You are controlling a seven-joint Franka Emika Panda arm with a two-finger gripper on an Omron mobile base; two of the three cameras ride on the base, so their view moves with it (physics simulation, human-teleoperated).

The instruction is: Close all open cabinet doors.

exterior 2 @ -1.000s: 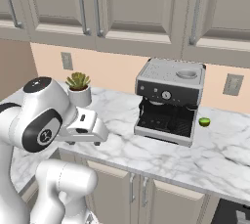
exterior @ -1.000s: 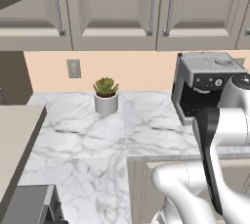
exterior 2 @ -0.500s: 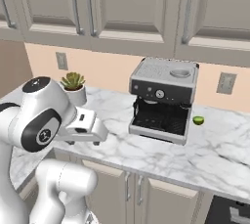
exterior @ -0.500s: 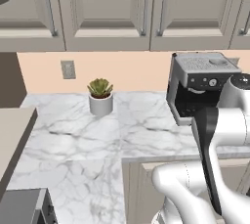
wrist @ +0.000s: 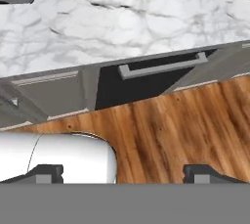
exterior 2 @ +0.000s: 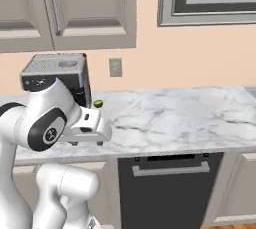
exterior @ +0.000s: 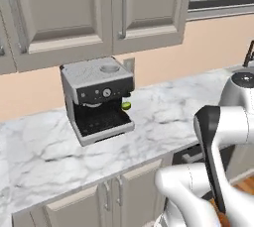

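You see the cabinet doors (exterior: 84, 13) at 12 o'clock in the left base view, flush with their frames, above the espresso machine (exterior: 96, 99). A small green lime (exterior: 126, 105) sits at the machine's 3 o'clock on the marble counter (exterior: 163, 107). In the hand view the gripper (wrist: 124, 171) has its jaws spread wide, holding nothing, pointed at the wood floor (wrist: 171, 125), with the dishwasher (wrist: 146, 78) at 12 o'clock.
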